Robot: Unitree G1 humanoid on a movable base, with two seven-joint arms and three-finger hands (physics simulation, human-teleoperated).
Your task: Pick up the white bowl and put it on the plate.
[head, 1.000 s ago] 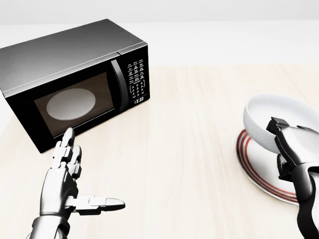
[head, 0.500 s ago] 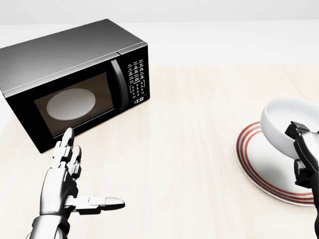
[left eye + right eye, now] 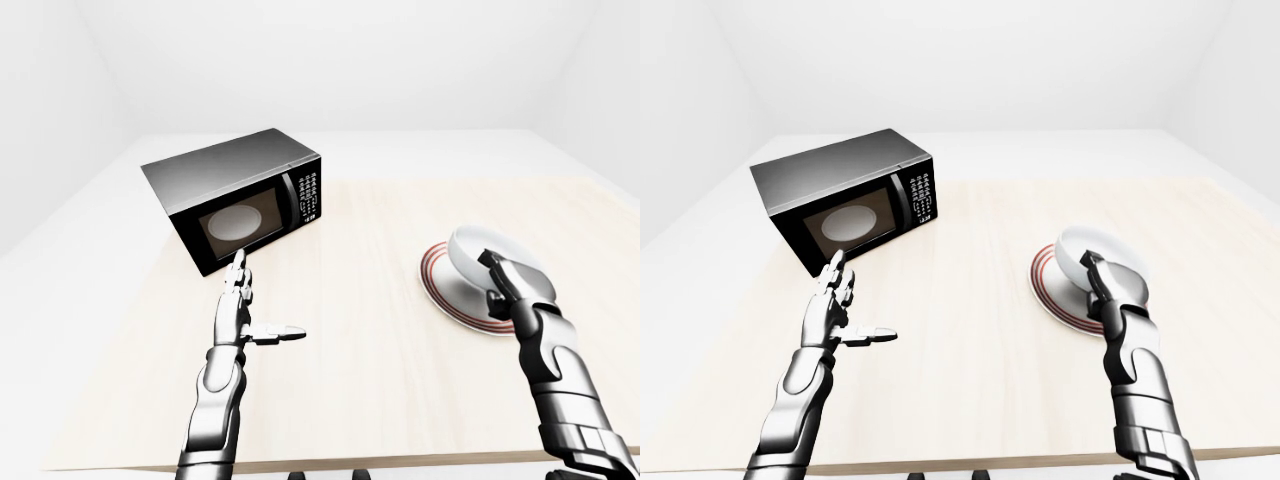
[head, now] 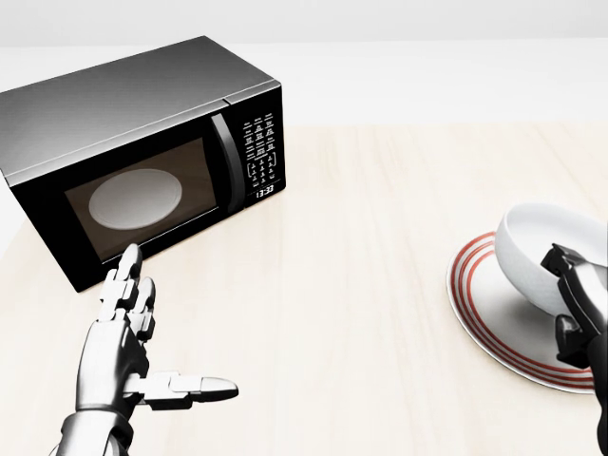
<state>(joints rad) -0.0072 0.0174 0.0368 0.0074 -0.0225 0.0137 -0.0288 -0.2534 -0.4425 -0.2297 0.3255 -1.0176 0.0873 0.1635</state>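
Note:
The white bowl (image 4: 546,252) is tilted over the red-rimmed plate (image 4: 494,309) at the right of the head view, low over the plate. My right hand (image 4: 575,299) is shut on the bowl's near rim; it also shows in the left-eye view (image 3: 505,285). Whether the bowl touches the plate I cannot tell. My left hand (image 4: 142,356) is open and empty, fingers spread, over the wooden table just below the microwave.
A black microwave (image 4: 133,152) with its door shut stands at the upper left of the light wooden table (image 4: 361,285). The table's near edge (image 3: 330,462) runs along the bottom of the left-eye view. White floor and walls surround it.
My right hand has carried the bowl to the right and lower over the plate. The left hand has not moved.

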